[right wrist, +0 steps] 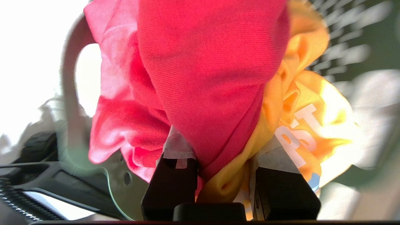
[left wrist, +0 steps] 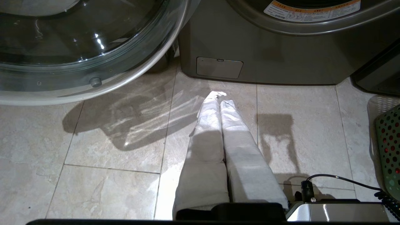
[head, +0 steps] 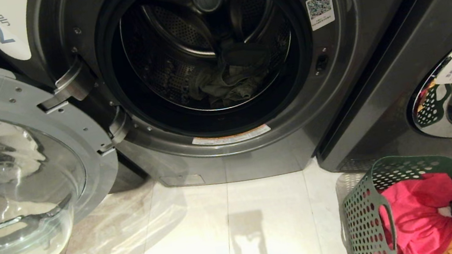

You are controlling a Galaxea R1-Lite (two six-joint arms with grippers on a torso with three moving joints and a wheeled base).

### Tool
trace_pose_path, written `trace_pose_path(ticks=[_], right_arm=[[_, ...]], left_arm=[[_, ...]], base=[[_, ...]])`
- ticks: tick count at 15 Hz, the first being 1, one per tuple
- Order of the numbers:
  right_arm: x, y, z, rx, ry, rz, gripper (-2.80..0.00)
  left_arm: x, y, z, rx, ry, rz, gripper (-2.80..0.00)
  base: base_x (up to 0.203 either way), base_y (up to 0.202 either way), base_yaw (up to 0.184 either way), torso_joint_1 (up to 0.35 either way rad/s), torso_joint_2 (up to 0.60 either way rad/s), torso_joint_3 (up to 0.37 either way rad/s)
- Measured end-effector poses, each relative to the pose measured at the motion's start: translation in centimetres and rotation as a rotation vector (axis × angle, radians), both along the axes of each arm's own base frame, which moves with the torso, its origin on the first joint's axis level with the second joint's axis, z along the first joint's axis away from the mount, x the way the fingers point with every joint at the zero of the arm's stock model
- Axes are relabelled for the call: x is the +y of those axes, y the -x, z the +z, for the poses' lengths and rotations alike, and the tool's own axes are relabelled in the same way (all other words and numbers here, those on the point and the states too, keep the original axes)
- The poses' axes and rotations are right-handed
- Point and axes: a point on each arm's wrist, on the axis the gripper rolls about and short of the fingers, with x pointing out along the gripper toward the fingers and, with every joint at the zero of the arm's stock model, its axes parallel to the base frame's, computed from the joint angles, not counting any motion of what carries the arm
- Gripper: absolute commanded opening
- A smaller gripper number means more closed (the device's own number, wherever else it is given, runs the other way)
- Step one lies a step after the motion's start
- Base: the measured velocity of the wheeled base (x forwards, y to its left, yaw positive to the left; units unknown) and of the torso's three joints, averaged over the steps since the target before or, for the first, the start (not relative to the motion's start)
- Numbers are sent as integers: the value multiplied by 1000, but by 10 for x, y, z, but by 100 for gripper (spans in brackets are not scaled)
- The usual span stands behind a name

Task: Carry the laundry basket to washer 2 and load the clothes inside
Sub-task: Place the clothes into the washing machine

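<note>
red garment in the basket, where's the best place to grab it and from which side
Take the red garment at its bunched top fold, coming from above through the open mouth of the laundry basket. It is heaped highest, above the orange-yellow garment, and the perforated walls block the sides. The right gripper is already shut on that bunch, likely catching both cloths.

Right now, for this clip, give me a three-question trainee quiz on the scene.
1. True or false: the door of washer 2 stands open.
2. What is the right hand shut on? A) red and orange-yellow clothes B) the laundry basket rim C) nothing
3. Fill in: the drum already holds some ____ cloth.

Key: 1 true; 2 A; 3 dark. The left hand is shut, idle above the floor.
</note>
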Motion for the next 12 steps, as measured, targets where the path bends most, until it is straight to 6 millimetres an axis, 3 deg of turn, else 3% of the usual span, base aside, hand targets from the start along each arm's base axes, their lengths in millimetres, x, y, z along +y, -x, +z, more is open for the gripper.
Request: trace_pose_path(ticks=[6,9,12], right_arm=[[30,78,72,-386,338,63,-280],[39,92,112,-605,416,78,-280],[49,101,140,-767,342,79,-280]], left_arm=[[0,0,0,0,0,0,-280],[0,0,0,0,0,0,-280],[0,0,0,0,0,0,-280]], base=[[0,0,0,0,0,0],[0,0,0,0,0,0],[0,0,0,0,0,0]])
